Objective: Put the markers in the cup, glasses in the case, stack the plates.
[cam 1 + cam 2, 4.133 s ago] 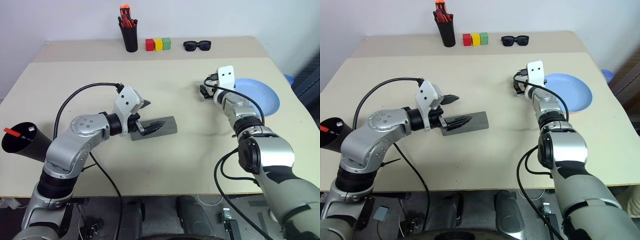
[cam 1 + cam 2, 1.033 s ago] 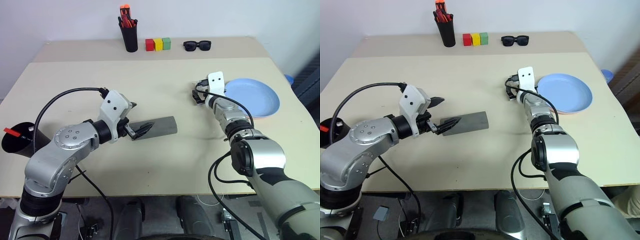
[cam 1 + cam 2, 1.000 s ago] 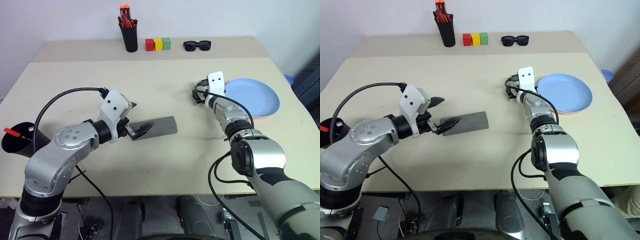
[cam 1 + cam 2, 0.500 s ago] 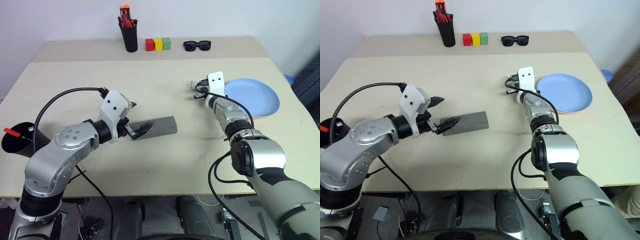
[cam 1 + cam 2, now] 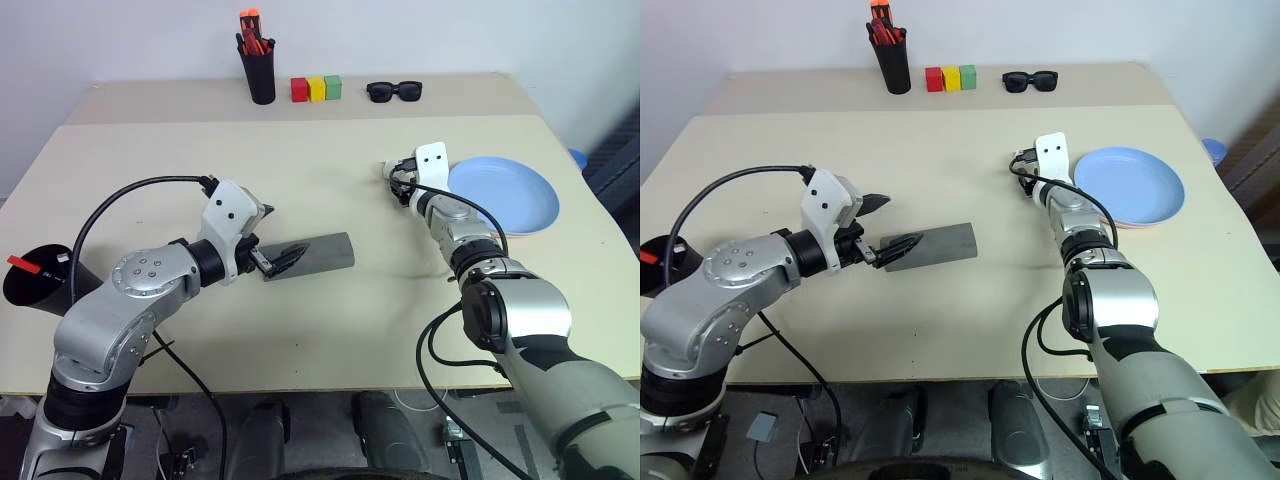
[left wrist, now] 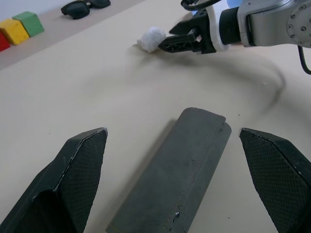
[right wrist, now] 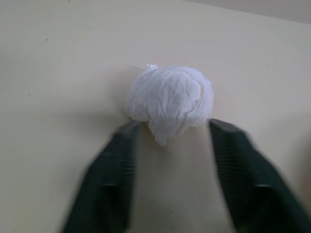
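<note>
Two hands apart: left hand [image 6: 172, 182] over one case [image 6: 177, 174], right hand [image 7: 172, 160] just short of one paper ball [image 7: 170, 102]

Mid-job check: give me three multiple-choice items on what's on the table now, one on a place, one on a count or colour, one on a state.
1. Where is the crumpled white paper ball?
A. just ahead of the right gripper
B. on the blue plate
C. in the black cup

2. How many coloured blocks stand at the far edge?
A. two
B. three
C. five

3. The grey case is:
A. standing on end
B. open
C. closed, lying flat

A: it lies off the fingertips. B: red, yellow, green. C: lid down between the left gripper's fingers.
</note>
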Available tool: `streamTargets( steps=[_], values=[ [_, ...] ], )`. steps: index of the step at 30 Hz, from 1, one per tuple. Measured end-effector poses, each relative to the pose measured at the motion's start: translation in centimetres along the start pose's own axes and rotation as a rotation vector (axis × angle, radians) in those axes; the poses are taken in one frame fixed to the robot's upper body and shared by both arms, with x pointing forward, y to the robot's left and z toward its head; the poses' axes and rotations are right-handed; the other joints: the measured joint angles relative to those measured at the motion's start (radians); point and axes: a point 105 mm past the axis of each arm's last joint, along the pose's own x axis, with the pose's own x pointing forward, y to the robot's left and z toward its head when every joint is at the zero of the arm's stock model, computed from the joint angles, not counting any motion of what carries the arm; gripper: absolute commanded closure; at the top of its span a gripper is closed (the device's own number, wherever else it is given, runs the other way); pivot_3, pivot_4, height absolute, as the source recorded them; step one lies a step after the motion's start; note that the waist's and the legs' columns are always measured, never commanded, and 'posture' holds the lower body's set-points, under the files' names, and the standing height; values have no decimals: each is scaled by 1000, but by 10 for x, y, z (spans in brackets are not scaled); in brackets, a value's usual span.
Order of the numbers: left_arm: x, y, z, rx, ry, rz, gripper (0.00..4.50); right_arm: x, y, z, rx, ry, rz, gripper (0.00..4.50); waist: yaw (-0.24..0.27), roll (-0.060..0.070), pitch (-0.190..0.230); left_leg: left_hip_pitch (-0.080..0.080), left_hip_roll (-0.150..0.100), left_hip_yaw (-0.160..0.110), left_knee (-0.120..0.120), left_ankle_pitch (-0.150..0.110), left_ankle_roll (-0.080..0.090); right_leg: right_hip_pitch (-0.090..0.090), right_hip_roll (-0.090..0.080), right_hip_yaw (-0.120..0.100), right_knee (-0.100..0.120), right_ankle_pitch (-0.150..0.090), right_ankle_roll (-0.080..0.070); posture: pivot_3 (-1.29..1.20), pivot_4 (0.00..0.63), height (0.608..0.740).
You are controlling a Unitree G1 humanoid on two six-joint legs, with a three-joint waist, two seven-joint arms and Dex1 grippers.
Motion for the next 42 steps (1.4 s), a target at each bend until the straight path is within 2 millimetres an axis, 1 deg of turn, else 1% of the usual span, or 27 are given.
streamTargets(
  steps=[4, 10, 17, 21, 26, 42],
  values=[
    [2, 1, 6, 11, -22, -2, 0, 0, 0, 0, 0, 0, -5, 1842, 0, 0, 0, 0, 0, 0, 0, 0, 0, 0, 0, 0, 0, 0, 0, 0, 150, 740],
    [2, 1, 6, 10, -22, 1, 0, 0, -1, 0, 1, 0, -13, 1842, 0, 0, 0, 0, 0, 0, 0, 0, 0, 0, 0, 0, 0, 0, 0, 0, 150, 740],
    [0, 4, 6, 15, -18, 24, 0, 2, 10, -1, 15, 0, 6, 1842, -1, 0, 0, 0, 0, 0, 0, 0, 0, 0, 0, 0, 0, 0, 0, 0, 150, 740],
    [-2, 4, 6, 21, -17, 29, 0, 2, 12, -2, 17, 1, 11, 1842, 0, 0, 0, 0, 0, 0, 0, 0, 0, 0, 0, 0, 0, 0, 0, 0, 150, 740],
    [-3, 3, 1, 10, 2, 38, 0, 2, 14, -2, 17, 1, 13, 1842, 0, 0, 0, 0, 0, 0, 0, 0, 0, 0, 0, 0, 0, 0, 0, 0, 150, 740],
    [-5, 3, 0, 6, 10, 58, 0, 3, 14, -3, 9, 6, -10, 1842, 0, 0, 0, 0, 0, 0, 0, 0, 0, 0, 0, 0, 0, 0, 0, 0, 150, 740]
  ],
)
